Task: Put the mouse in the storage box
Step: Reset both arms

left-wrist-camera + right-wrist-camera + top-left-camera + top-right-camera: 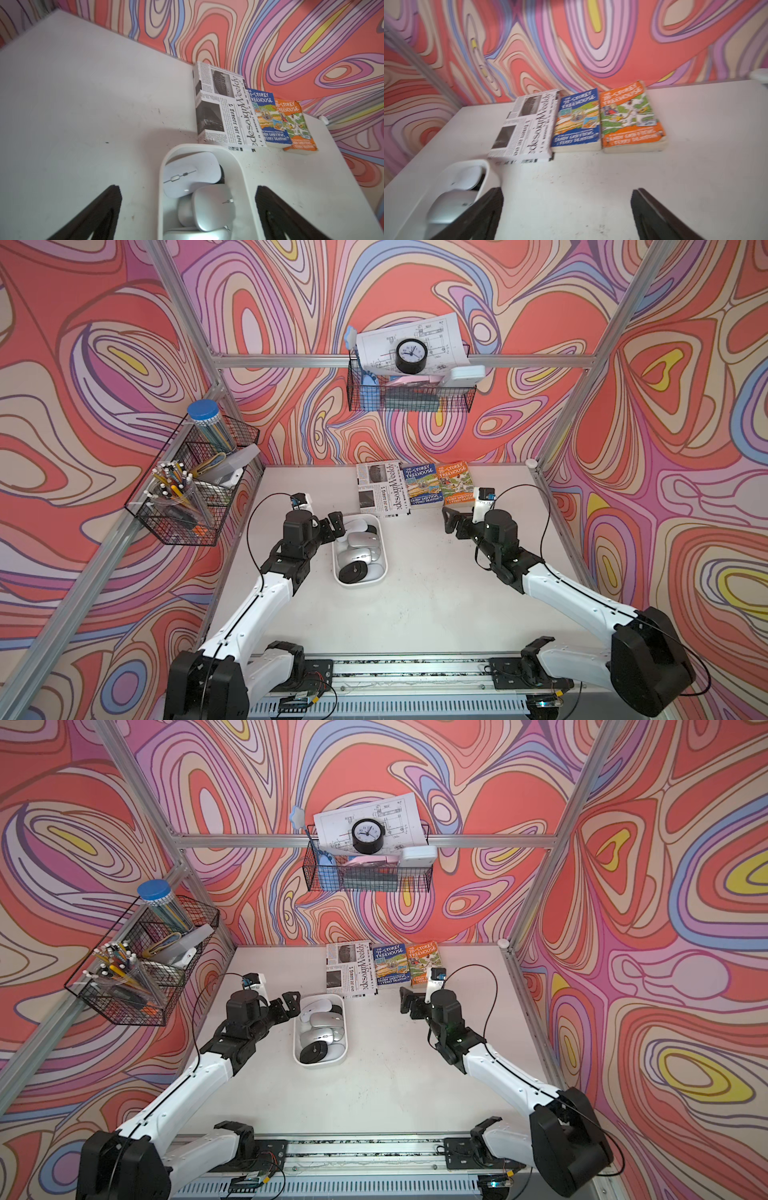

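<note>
Left gripper was found released, jaws spread wide and holding nothing, poised over the far end of the storage box. The white mouse lay inside the box directly below and between those open jaws, resting on top of other mice and touching neither finger. A silver mouse lay in the box just behind it, closer to the gripper's wrist, and a black mouse lay at the box's near end, well back along the left arm. Right gripper was likewise released and empty, held above bare table, well apart from the box, which sat off to its side toward the left gripper. Ahead of the right gripper's fingertips lay a blue book and an orange book side by side; a newspaper-print book lay beside them, just beyond the box's far rim.
</note>
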